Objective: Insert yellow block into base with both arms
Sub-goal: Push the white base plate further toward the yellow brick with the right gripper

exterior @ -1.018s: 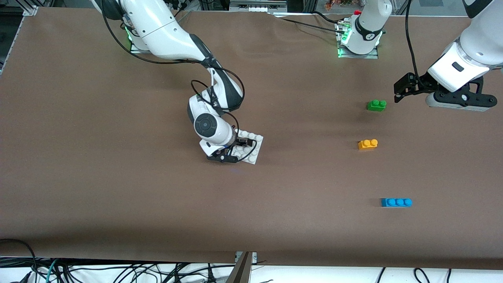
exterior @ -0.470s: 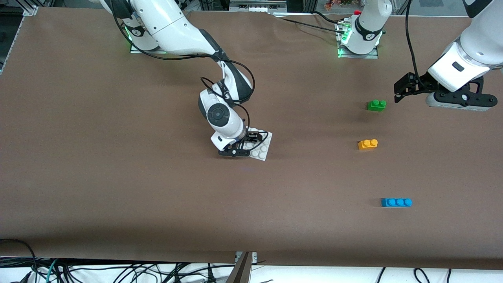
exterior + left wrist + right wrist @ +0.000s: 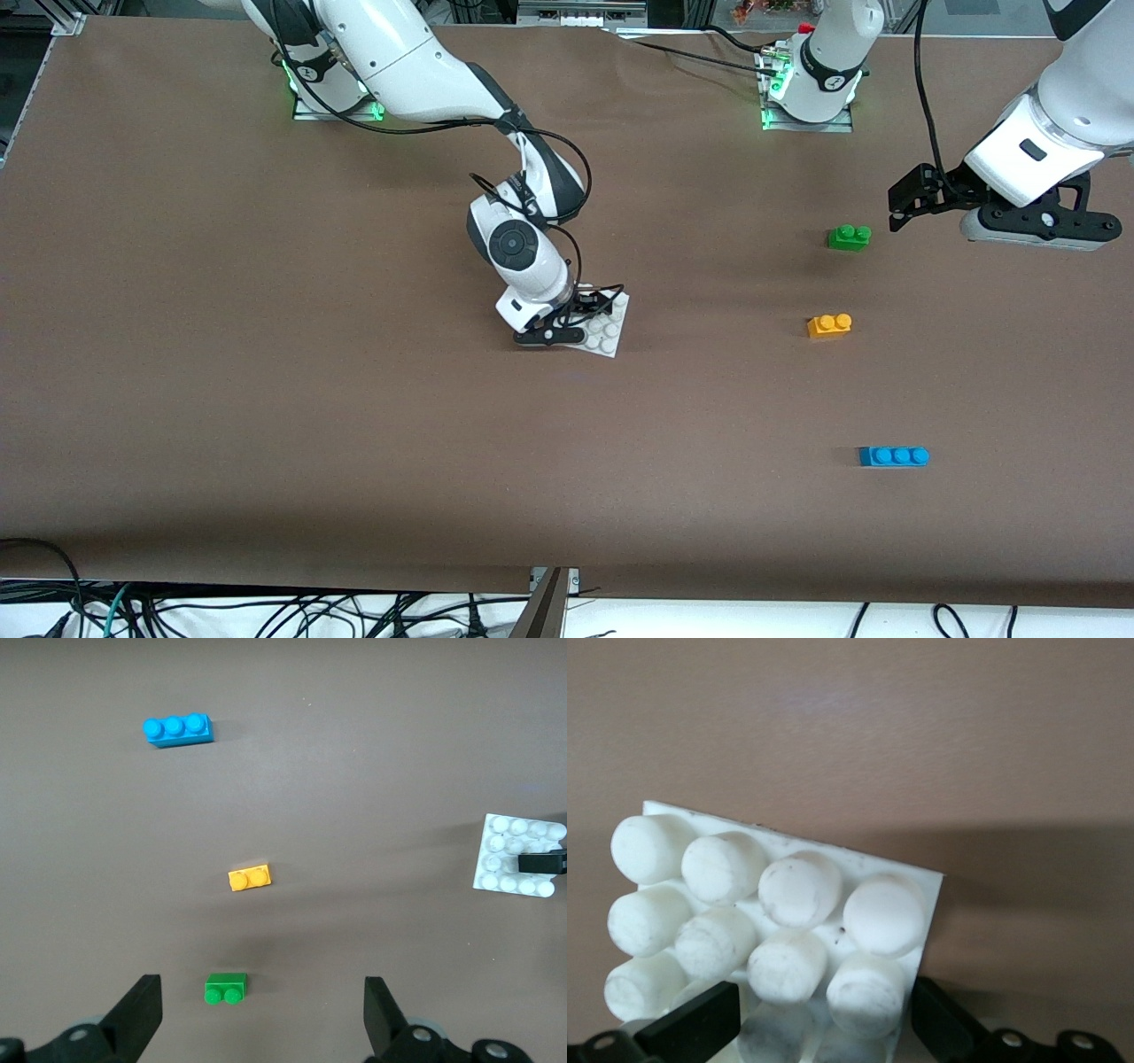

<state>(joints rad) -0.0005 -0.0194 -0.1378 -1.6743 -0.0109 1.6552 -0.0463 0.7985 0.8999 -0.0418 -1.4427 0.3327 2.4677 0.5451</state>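
Front view: my right end effector grasping base edge; left end effector released over green brick; yellow block looks light, rigid: pinch flat sides.

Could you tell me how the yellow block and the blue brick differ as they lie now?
The yellow block has two studs; the blue brick has three and is longer. The blue brick lies nearer the front camera than the yellow block. Both rest studs up on the table, untouched.
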